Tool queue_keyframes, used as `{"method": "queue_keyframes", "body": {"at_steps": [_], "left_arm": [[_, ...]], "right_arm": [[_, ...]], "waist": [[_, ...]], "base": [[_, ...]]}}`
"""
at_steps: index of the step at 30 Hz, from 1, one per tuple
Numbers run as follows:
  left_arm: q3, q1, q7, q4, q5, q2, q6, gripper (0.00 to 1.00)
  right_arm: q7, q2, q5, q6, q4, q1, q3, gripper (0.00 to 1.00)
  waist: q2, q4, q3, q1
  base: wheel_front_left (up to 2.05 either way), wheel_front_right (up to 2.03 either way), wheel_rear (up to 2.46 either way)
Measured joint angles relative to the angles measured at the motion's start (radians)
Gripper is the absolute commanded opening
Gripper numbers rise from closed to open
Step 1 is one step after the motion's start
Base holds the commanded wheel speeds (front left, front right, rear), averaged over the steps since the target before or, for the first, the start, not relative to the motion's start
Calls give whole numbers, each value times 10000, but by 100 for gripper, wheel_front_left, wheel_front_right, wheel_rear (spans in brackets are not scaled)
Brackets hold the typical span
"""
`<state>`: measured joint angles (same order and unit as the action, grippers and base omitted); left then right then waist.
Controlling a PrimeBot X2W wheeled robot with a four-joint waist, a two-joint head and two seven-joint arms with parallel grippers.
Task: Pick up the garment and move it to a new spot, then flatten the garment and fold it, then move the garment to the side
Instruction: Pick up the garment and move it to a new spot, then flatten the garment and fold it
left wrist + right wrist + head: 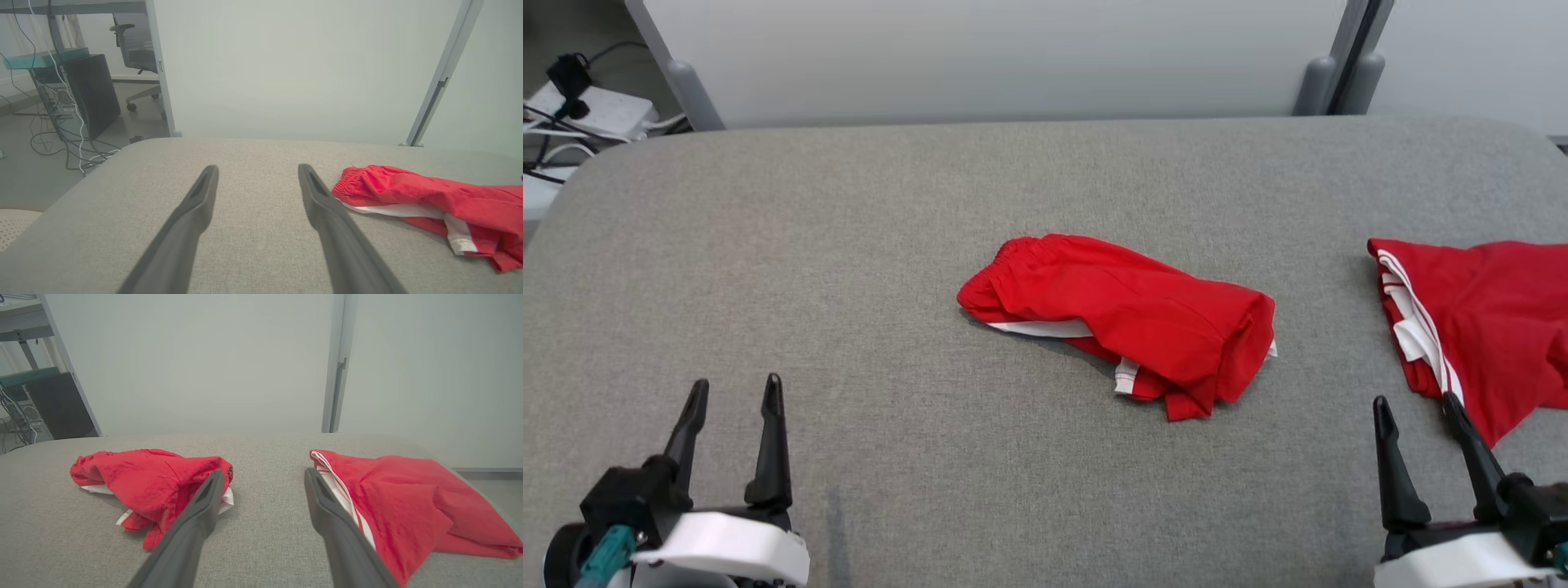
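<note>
red garment [1127, 314], soft crumpled cloth with gathered elastic waistband and white trim, bunched mid surface [849, 245], a grey coarse weave. 2nd red garment [1494, 327], white-striped, lies flatter at the right edge. left tool [735, 381] and right tool [1414, 400] gape wide, both empty.

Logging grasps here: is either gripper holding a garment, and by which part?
Nothing is held. The left gripper and right gripper are both open and empty; the crumpled red garment lies untouched.
</note>
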<state>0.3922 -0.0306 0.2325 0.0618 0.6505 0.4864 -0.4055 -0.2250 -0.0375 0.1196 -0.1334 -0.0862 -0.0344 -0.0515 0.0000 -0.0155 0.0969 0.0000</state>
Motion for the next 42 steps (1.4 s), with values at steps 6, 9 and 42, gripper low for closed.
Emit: {"method": "queue_keyframes", "body": {"at_steps": [6,9,42], "left_arm": [[-105,662,121,31,8,-82,98,100],[-127,881,146,13,8,-40,217,100],[391,-225,44,-59,-324,-391,535,100]], "right_arm": [[155,8,-40,0,142,-741,-54,100],[222,8,-40,0,301,-950,-50,100],[1034,-485,518,4,-746,1607,4149,100]], "waist": [[0,122,-508,0],[0,114,-671,0],[0,866,163,0]], "base": [[0,0,0],[0,0,0],[0,0,0]]}}
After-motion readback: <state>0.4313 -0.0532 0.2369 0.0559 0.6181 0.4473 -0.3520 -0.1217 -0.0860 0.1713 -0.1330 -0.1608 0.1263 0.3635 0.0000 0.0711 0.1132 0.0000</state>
